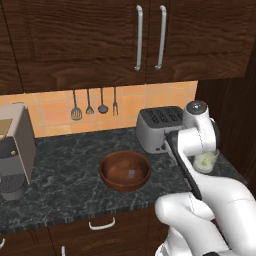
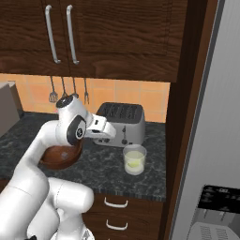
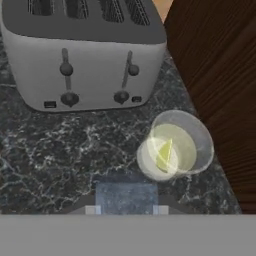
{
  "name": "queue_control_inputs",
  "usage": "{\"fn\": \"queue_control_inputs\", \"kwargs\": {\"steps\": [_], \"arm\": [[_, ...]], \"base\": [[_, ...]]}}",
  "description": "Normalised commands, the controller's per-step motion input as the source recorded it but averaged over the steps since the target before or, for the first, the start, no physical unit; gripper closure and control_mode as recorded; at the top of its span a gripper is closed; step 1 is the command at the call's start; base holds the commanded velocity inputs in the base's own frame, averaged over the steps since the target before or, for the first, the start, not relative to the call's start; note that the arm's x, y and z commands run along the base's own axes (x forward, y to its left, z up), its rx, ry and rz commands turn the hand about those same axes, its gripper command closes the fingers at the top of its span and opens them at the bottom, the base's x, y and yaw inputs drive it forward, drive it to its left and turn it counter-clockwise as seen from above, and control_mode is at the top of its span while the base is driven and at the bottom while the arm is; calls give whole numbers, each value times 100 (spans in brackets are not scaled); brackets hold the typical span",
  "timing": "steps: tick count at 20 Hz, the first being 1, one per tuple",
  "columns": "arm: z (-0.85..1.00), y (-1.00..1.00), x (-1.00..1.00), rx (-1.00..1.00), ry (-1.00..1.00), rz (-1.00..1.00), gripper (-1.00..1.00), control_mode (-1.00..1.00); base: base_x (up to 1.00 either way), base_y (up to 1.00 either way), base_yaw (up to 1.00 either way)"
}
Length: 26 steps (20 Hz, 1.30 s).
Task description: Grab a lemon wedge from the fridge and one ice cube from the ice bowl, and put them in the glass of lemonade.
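- We see the fridge (image 2: 213, 140) at the far right of the right base view: grey steel door, black dispenser panel low down.
- Counter (image 1: 60, 170): dark marbled stone w/ a silver toaster (image 1: 159, 129) at the back and a grey machine (image 1: 15, 150) at the left end.
- Ice bowl (image 1: 125, 171): reddish-brown, round, shallow, mid-counter, front-left of the toaster. We spot one pale cube inside.
- Arm: elbow bent high, forearm reaching fwd over the counter, between bowl and glass.
- Glass of lemonade (image 3: 176, 145): short clear tumbler, pale yellowish liquid, just right of the toaster's front, near the dark wood side panel (image 3: 220, 75).
- Lemon wedge (image 3: 165, 154): tiny yellow-green piece sitting in the lemonade.
- Gripper (image 3: 126, 210): above the counter, near the glass. A pale bluish cube (image 3: 126, 197) sits betw. its fingertips, which close on it.
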Motion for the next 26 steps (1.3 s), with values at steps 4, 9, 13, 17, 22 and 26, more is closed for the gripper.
{"fn": "queue_control_inputs", "kwargs": {"steps": [4, 9, 13, 17, 22, 26], "arm": [[-4, -80, -4, 8, 1, -12, 100, -100], [-43, -52, 4, 18, 0, 0, 100, -100], [-47, -54, 2, 19, 0, 1, 100, -100], [-21, -41, 17, 5, 6, 1, 100, -100], [-6, -4, 5, 0, 7, 0, 100, -100], [0, 0, 5, 0, 0, 0, 100, -100]], "base": [[0, 0, 0], [0, 0, 0], [0, 0, 0], [0, 0, 0], [0, 0, 0], [0, 0, 0]]}}
